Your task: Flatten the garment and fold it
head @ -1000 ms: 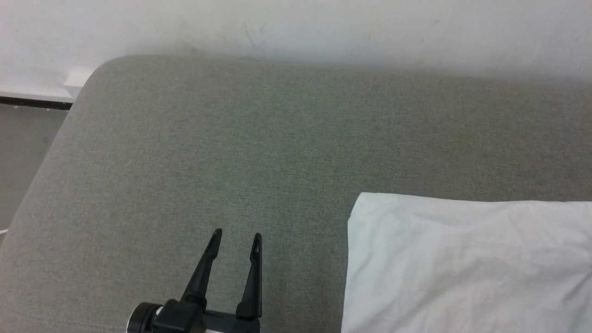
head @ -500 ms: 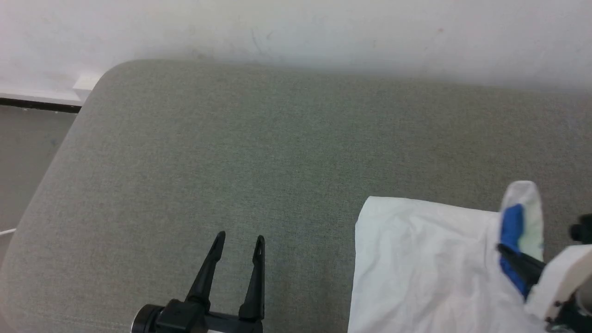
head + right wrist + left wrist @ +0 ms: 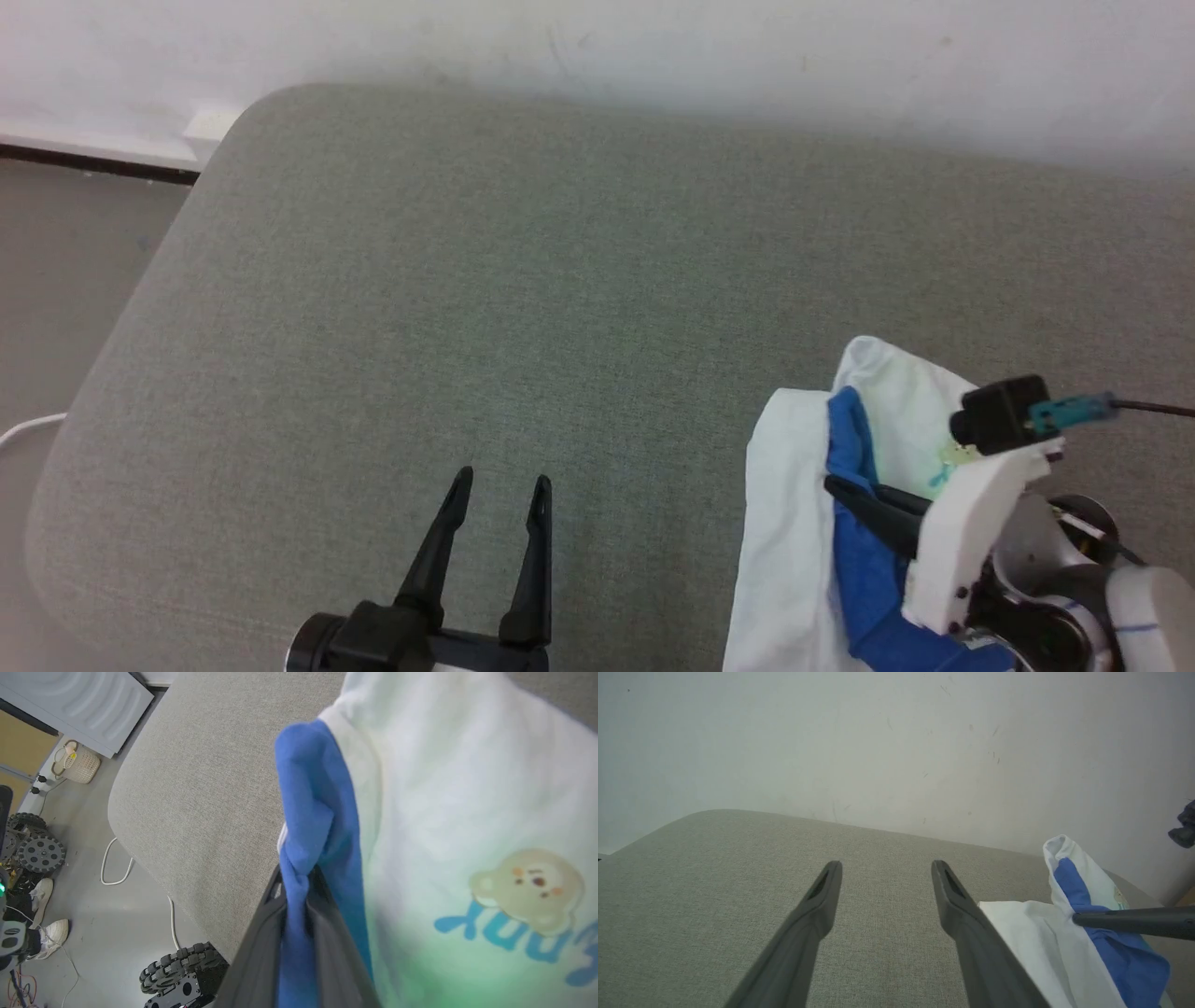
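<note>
The garment (image 3: pixel 794 523), a white T-shirt with a blue sleeve, lies partly flat, being folded over, at the lower right of the grey cushion (image 3: pixel 523 280). My right gripper (image 3: pixel 840 485) is shut on the blue sleeve (image 3: pixel 308 826) and holds that part lifted over the white body, whose bear print (image 3: pixel 528 891) faces the right wrist camera. The sleeve (image 3: pixel 1106 933) and white cloth (image 3: pixel 1036 938) also appear at the right of the left wrist view. My left gripper (image 3: pixel 499 485) stands open and empty above the bare cushion, left of the garment, its fingers (image 3: pixel 822 891) well apart.
A white wall (image 3: pixel 597 47) runs behind the cushion. The cushion's rounded left edge (image 3: pixel 121 336) drops to grey floor (image 3: pixel 56 280). In the right wrist view a wheeled base (image 3: pixel 182 970), a white cable (image 3: pixel 117 858), a basket (image 3: pixel 77 763) and a person's shoes (image 3: pixel 46 933) are on the floor.
My right gripper has come in from the right, carrying the blue sleeve leftward over the white body; the white cloth beneath still lies flat. The head camera shifted slightly. The left gripper stayed open.
</note>
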